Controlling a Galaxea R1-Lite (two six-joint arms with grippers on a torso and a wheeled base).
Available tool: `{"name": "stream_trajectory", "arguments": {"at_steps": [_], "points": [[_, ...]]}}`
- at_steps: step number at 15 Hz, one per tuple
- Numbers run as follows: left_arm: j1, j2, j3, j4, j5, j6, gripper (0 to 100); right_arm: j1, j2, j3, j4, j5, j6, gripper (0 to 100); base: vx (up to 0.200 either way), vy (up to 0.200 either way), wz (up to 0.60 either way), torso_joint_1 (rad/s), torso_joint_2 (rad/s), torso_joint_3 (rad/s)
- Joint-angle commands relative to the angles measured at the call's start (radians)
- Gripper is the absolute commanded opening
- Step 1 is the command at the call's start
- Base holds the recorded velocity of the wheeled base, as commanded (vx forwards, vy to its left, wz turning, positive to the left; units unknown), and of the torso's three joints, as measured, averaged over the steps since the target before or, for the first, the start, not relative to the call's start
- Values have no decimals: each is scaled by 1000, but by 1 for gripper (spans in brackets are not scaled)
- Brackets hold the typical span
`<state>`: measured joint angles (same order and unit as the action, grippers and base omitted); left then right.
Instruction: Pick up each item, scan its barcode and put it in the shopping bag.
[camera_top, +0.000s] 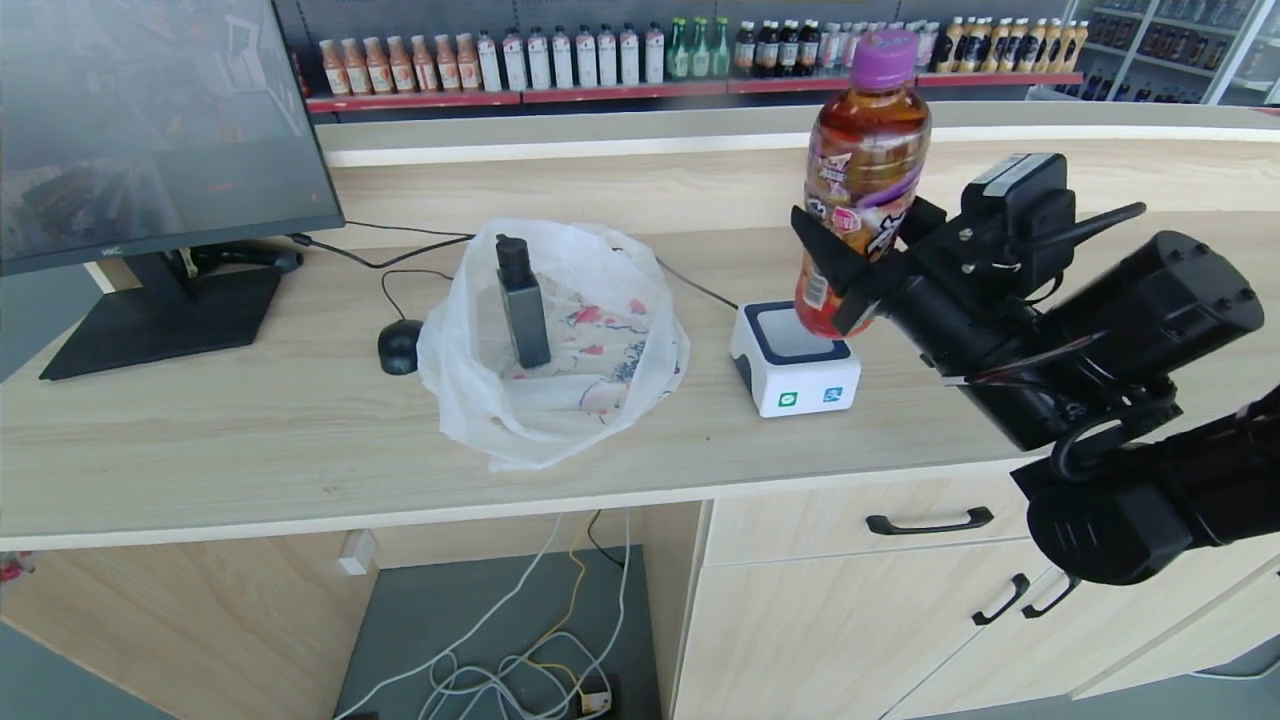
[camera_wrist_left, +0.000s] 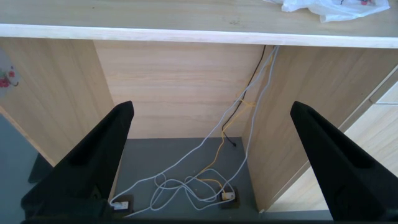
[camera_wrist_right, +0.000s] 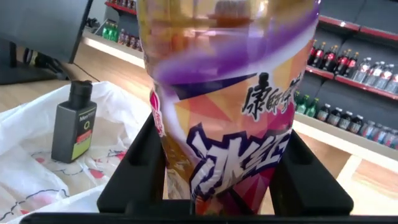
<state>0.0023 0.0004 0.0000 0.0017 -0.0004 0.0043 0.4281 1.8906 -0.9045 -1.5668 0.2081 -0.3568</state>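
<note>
Bottle (camera_top: 862, 190) stands upright, clenched at its lower half in your right gripper (camera_top: 865, 250), base just over the scanner (camera_top: 795, 375). Shopping bag (camera_top: 470, 400) sits further to the robot's left, mouth up. Your left gripper (camera_wrist_left: 211, 106) hangs released in front of the counter (camera_wrist_left: 155, 31).

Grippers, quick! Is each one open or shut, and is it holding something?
Left gripper: open, holding nothing.
Right gripper: shut on the bottle.
</note>
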Motion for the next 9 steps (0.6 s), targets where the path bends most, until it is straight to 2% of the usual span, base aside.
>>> {"name": "stream_trajectory", "arguments": {"at_steps": [1,4,7,9], "points": [[1,0,0,0,-1,0,100,1,-4,49,-4,-36,32,0,0,0,0,0,0,0],[1,0,0,0,0,0,100,6,-12,90,-4,-62,82,0,0,0,0,0,0,0],[1,0,0,0,0,0,100,6,-42,91,-4,-180,168,0,0,0,0,0,0,0],[1,0,0,0,-1,-1,100,8,-64,95,-4,-214,182,0,0,0,0,0,0,0]]}}
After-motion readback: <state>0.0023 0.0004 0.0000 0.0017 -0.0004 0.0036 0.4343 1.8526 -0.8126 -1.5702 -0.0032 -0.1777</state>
